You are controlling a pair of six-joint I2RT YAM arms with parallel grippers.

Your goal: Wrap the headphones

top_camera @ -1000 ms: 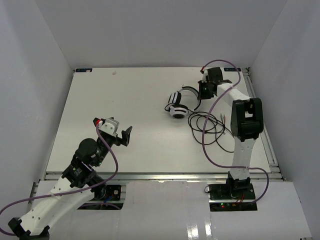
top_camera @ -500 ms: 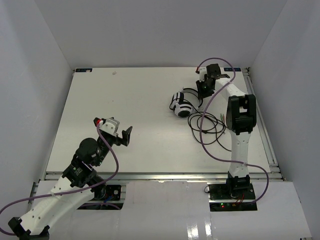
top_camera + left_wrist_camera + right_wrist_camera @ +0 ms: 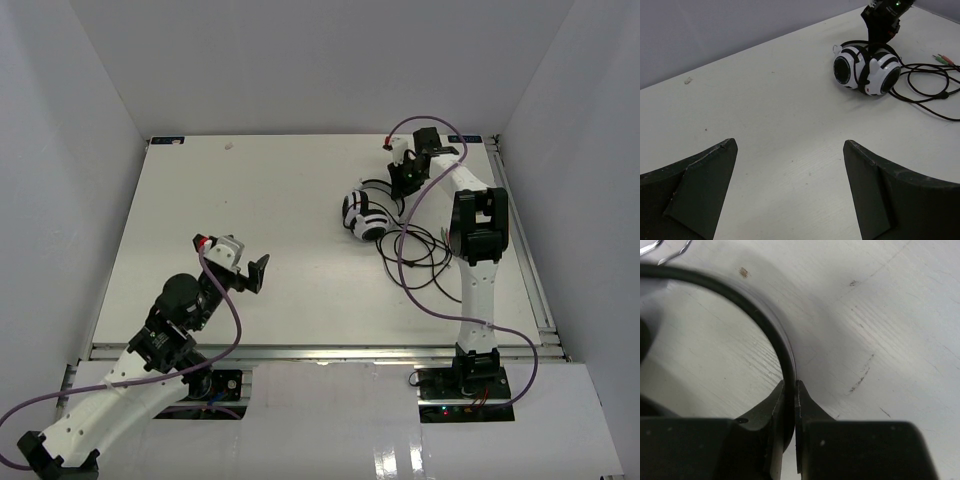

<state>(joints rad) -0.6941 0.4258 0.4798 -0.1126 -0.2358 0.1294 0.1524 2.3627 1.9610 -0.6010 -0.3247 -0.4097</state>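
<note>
The white-and-black headphones (image 3: 362,214) lie at the right rear of the table, their two earcups side by side. They also show in the left wrist view (image 3: 867,68). Their thin black cable (image 3: 420,250) lies in loose loops to the right, and its small plugs (image 3: 943,58) show in the left wrist view. My right gripper (image 3: 404,181) is shut on the black headband (image 3: 765,320), which curves away between its fingers. My left gripper (image 3: 252,272) is open and empty over the table's left front, far from the headphones.
Thick purple robot-arm cables (image 3: 415,290) hang over the right side of the table above the black cable loops. White walls enclose the table on three sides. A small mark (image 3: 688,80) lies on the table near the far wall.
My right gripper has lowered and tilted the headband. The earcups have shifted slightly right. My left gripper has barely moved.
</note>
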